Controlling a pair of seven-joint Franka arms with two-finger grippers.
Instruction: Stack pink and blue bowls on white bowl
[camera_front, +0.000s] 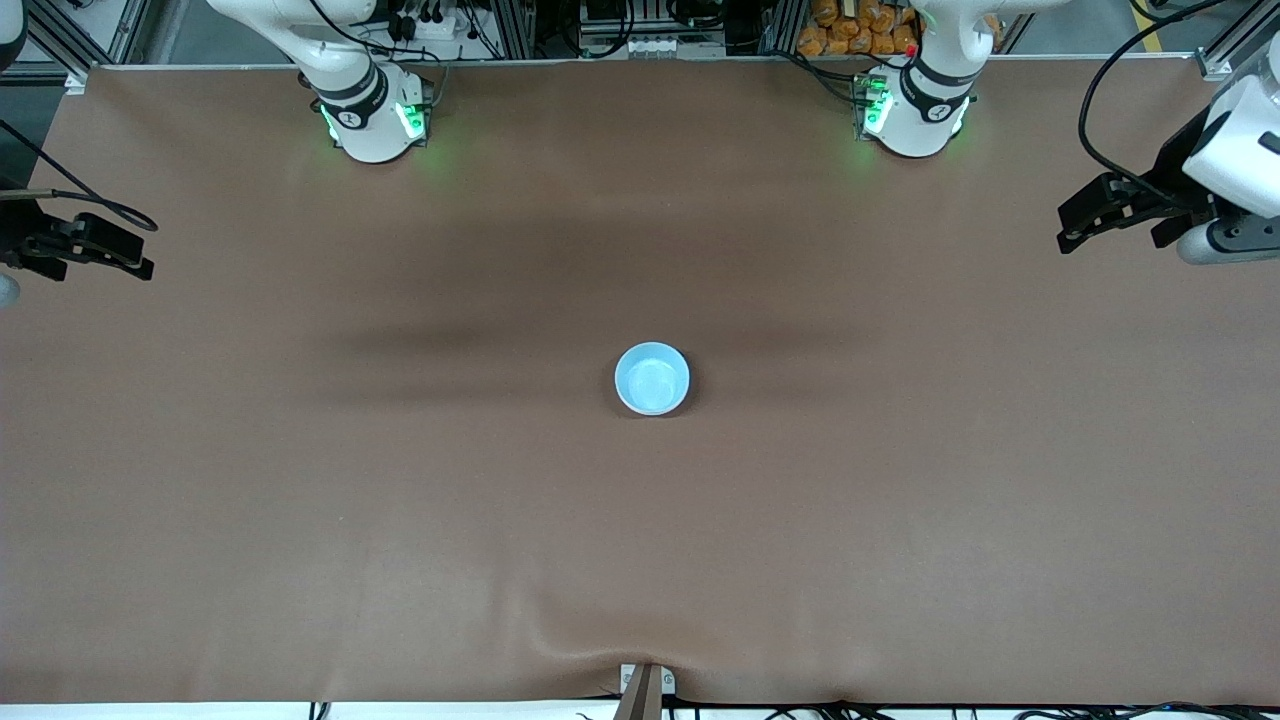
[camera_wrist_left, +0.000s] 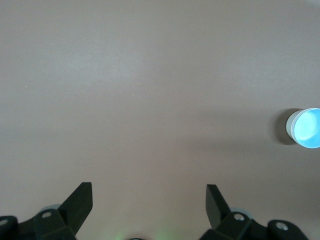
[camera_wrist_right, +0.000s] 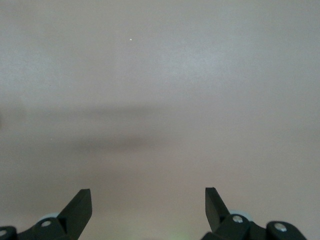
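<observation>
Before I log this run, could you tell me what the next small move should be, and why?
Probably just keep both arms parked: the left gripper and right gripper wait at the ends of the table, jaws open, and only the blue bowl shows, mid-table, with no loose pink or white bowl to fetch.

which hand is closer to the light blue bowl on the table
Left, slightly. The left hand hangs over the table's left-arm end and the right hand over the right-arm end, both well off the small round glossy light blue bowl mid-table.
</observation>
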